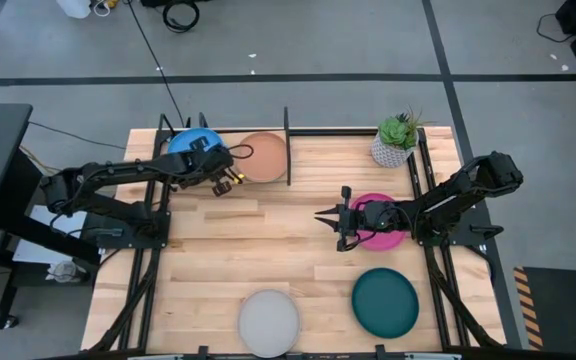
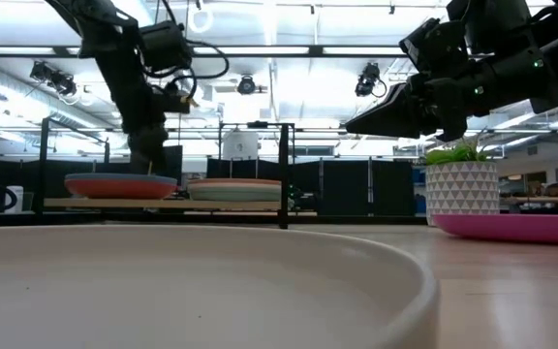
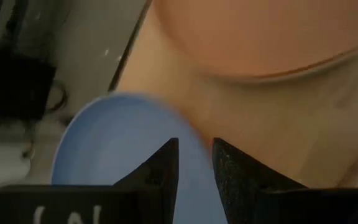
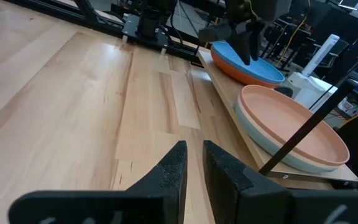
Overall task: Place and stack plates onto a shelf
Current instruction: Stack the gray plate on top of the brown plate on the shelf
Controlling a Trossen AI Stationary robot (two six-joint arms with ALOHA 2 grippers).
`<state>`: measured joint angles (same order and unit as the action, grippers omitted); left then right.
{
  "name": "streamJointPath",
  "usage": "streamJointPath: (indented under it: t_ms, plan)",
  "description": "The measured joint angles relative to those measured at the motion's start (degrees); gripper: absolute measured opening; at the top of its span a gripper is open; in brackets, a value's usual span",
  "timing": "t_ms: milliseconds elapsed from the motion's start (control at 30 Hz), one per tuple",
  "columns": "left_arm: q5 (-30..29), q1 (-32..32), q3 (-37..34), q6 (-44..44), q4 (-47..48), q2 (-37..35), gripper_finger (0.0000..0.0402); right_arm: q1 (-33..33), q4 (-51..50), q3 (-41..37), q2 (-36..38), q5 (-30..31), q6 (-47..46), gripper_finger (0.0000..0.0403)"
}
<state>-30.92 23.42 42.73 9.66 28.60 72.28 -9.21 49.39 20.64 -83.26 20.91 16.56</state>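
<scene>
On the shelf [image 1: 298,131], left of its black upright divider [image 1: 287,145], a bright blue plate [image 1: 190,143] lies on an orange plate [image 4: 238,73]. Beside them a peach-brown plate [image 1: 264,157] rests on a pale blue one [image 4: 260,140]. My left gripper [image 3: 194,152] points down at the blue plate's near rim and is partly open. My right gripper [image 1: 318,214] is slightly open and hovers above the table just left of the magenta plate [image 1: 380,232]. A dark teal plate [image 1: 385,301] and a grey-white plate [image 1: 268,322] lie flat near the table's near edge. My left gripper hovers over the bright blue plate's near rim [image 3: 188,134], pointing down, with one finger over the plate's inside and one outside it above the plank. The plate lies level on the orange plate beneath it.
A potted plant [image 1: 396,140] in a white pot stands at the table's far right corner, just beyond the magenta plate. The middle of the wooden tabletop [image 1: 258,240] is bare. In the low view the grey-white plate [image 2: 211,281] fills the foreground.
</scene>
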Motion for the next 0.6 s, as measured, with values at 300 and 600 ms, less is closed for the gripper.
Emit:
streamJointPath:
  t_ms: [300, 600]
  plan:
    - [47.68, -6.85, 0.25, -16.66, -3.44, 0.27, 0.0103, 0.02, -0.11, 0.00, 0.00, 0.02, -0.02, 0.0058]
    - [49.38, -28.08, 0.95, -33.53, -6.68, 11.01, 0.0103, 0.02, 0.33, 0.00, 0.00, 0.02, 0.13, 0.0058]
